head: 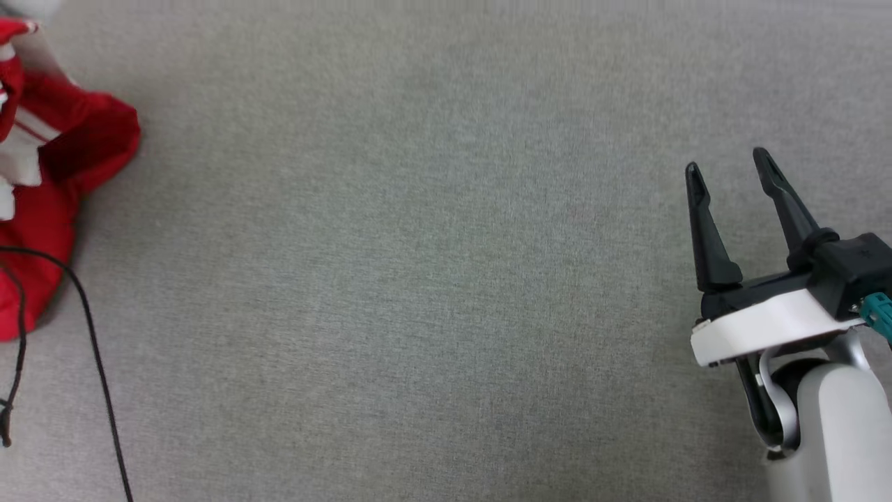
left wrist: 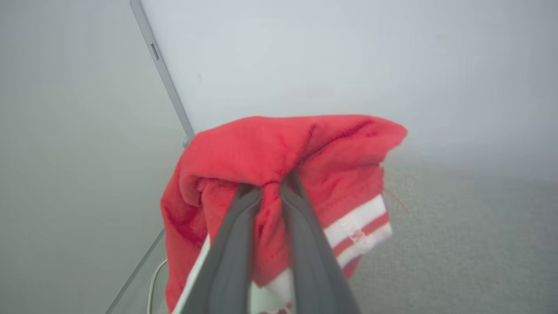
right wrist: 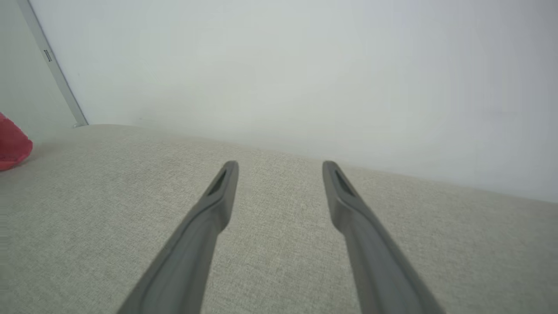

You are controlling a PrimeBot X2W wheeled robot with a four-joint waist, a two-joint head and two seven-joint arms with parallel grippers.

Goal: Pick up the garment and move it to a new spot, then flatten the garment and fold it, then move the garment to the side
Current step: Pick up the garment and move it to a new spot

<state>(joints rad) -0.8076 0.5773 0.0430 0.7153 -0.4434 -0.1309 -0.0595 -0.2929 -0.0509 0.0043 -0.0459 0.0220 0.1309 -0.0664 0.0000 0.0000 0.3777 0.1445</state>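
The left pincer (left wrist: 270, 186) is nipped tight on a raised fold of the garment (left wrist: 279, 144), probably so the bunched red cloth can be lifted whole; the garment lies crumpled at the far left edge of the grey fabric surface (head: 446, 279), near the wall (left wrist: 348, 65); a black cable (head: 94, 341) crosses its lower part and may snag; the right pincer (head: 728, 164) stands wide and empty, well apart; broad bare room lies between.

Grey woven surface (head: 418, 279), pale wall (right wrist: 305, 65) behind
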